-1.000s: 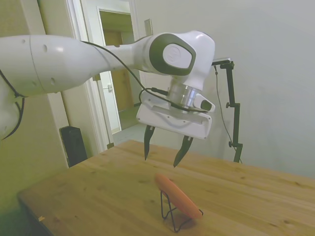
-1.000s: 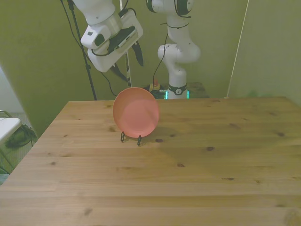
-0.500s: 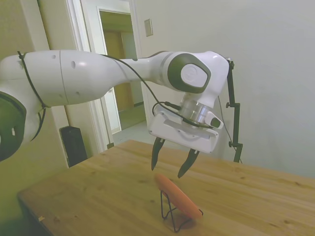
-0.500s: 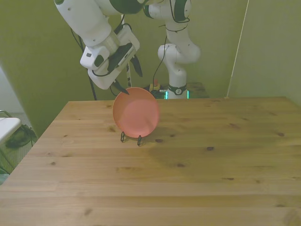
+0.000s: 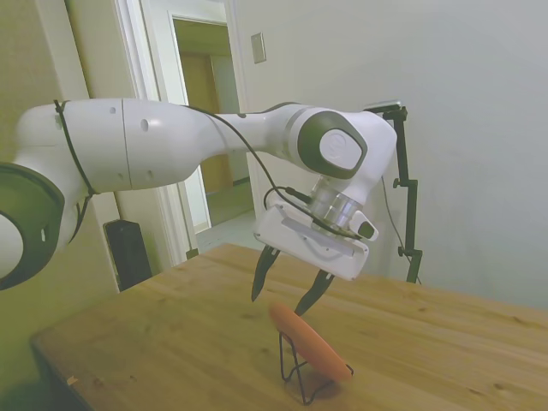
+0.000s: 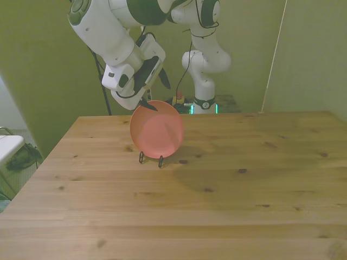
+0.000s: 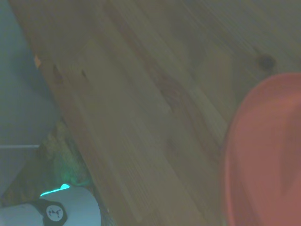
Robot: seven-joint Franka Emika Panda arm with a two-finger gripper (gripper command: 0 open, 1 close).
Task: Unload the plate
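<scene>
The salmon-pink plate (image 5: 310, 345) (image 6: 157, 129) stands on edge in a thin black wire stand (image 5: 298, 373) (image 6: 150, 158) on the wooden table, toward the front view's left. My gripper (image 5: 283, 289) (image 6: 157, 93) hovers open just above the plate's top rim, one dark finger on each side of it, not touching. In the wrist view the plate (image 7: 265, 155) fills one side of the picture, blurred, over bare wood.
The wooden table (image 6: 217, 200) stretches wide toward the front view's right and toward the camera. The table's far edge and the robot base (image 6: 203, 103) sit close behind the plate. An open doorway (image 5: 205, 128) lies beyond the table in the side view.
My gripper has come down from well above the table and closed in on the plate's top rim, still open. The plate has not moved.
</scene>
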